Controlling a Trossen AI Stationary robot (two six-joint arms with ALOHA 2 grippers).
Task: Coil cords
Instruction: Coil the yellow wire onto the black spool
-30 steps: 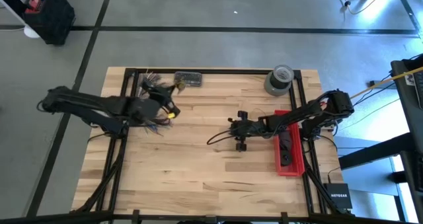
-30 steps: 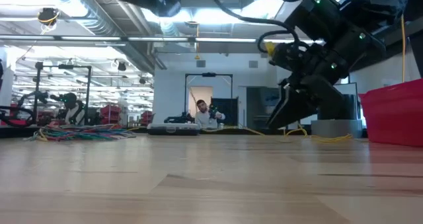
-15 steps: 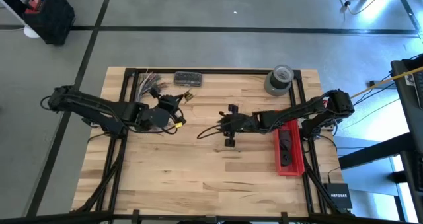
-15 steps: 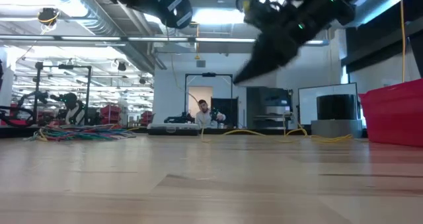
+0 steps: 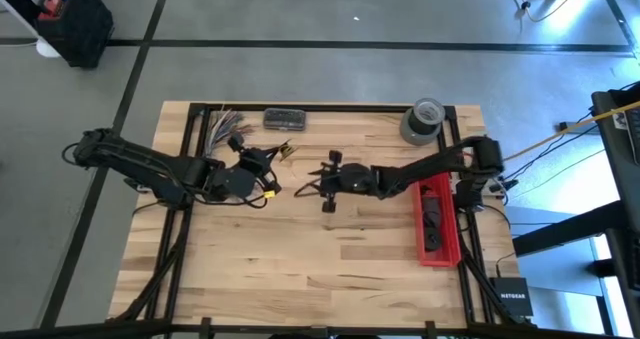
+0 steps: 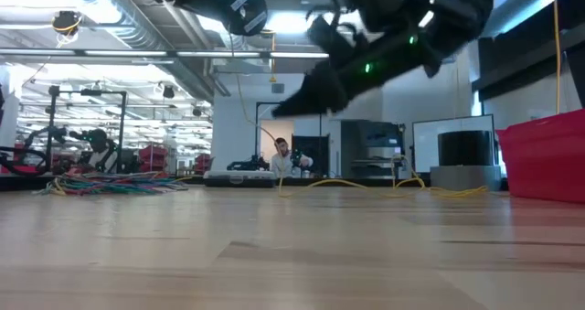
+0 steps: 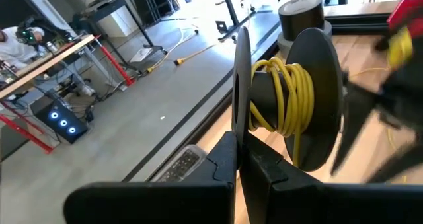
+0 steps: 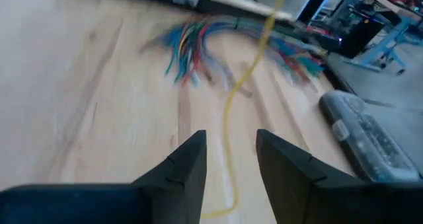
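Observation:
A black spool (image 7: 291, 92) carries several turns of yellow cord (image 7: 285, 98) on its hub. My left gripper (image 5: 262, 171) is shut on it left of the table's middle, high above the wood in the low view, where the spool (image 6: 239, 8) shows at the top. A loose stretch of the cord (image 8: 228, 128) lies on the table and runs toward the tape roll. My right gripper (image 8: 230, 164) hangs open above that stretch, its fingers on either side of it in the wrist view and clear of it. The right gripper (image 6: 285, 107) points toward the spool. My left gripper pinches the rim of the spool's thinner flange (image 7: 239, 128) between its two fingers. The fingers reach roughly level toward the table's right side. The spool is lifted clear of the table with its flanges upright, the wound cord beyond the held flange.
A bundle of multicoloured wires (image 5: 228, 121) and a flat grey device (image 5: 284, 119) lie at the far left. A grey tape roll (image 5: 422, 119) stands at the far right, and a red bin (image 5: 438, 224) sits along the right edge. Bare wood fills the near half.
My right gripper has moved toward the table's left edge, toward the spool, has risen and has tipped up closer to level. My left gripper has shifted a little toward the table's middle with the spool, away from the multicoloured wires.

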